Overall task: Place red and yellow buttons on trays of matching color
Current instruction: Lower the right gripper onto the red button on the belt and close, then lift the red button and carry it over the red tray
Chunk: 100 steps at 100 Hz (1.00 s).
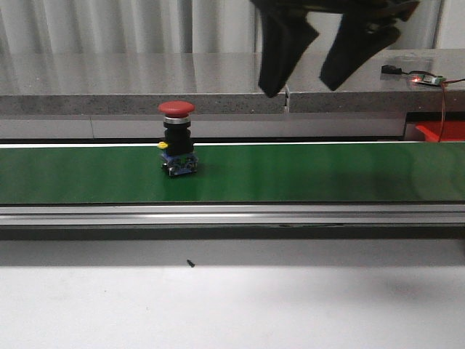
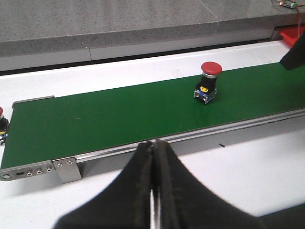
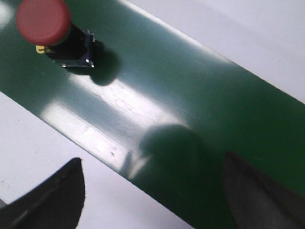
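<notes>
Ahead, I saw the red button upright on the green belt, left of centre, my right claw spread wide at upper right. Left-wrist: left claw pinched closed, empty. Right-wrist: button upper left. It looked rigid, top-heavy; I'd grip its black body. Red tray contents hidden.

Red-capped button showing black body, yellow tab, blue base; sitting on plain green belt. Black fingers hanging above, to its right.
</notes>
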Motion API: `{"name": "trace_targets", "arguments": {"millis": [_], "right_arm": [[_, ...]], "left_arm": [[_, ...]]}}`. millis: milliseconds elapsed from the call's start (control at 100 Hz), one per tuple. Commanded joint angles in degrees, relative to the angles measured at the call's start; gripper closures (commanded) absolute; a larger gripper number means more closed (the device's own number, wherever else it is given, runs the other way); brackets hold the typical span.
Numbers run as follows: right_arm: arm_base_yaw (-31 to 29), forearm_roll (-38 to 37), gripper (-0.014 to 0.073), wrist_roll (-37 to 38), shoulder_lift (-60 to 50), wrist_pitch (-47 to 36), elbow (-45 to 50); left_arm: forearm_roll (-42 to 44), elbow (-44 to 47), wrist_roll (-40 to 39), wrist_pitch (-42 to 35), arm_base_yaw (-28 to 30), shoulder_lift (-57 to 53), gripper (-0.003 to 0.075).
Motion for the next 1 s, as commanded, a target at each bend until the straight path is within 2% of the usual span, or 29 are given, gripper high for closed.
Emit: {"name": "trace_targets", "arguments": {"millis": [0,510,820,920,990], "right_arm": [[1.25,0.84,0.0003,-1.63,0.0,-1.44,-3.89],[5.31,4.29,0.0003,-3.26,9.86,-1.42,-13.85],[5.83,4.68,0.0008,-3.32,15.88,-5.31,-18.77],[5.83,4.68,0.0102,-3.32,16.51,-6.14,-18.77],[5.83,4.68,0.0244,-3.32,16.6,-6.14,-18.77]], "left_arm": [[-1.01,-1.24,-0.35,-4.05,-0.47,0.75,0.0739],[-1.01,-1.24,-0.35,-4.05,-0.47,0.75,0.0739],[-1.01,-1.24,-0.35,-4.05,-0.47,0.75,0.0739],[-1.01,-1.24,-0.35,-4.05,-0.47,0.75,0.0739],[-1.01,-1.24,-0.35,-4.05,-0.47,0.75,0.0739]]}}
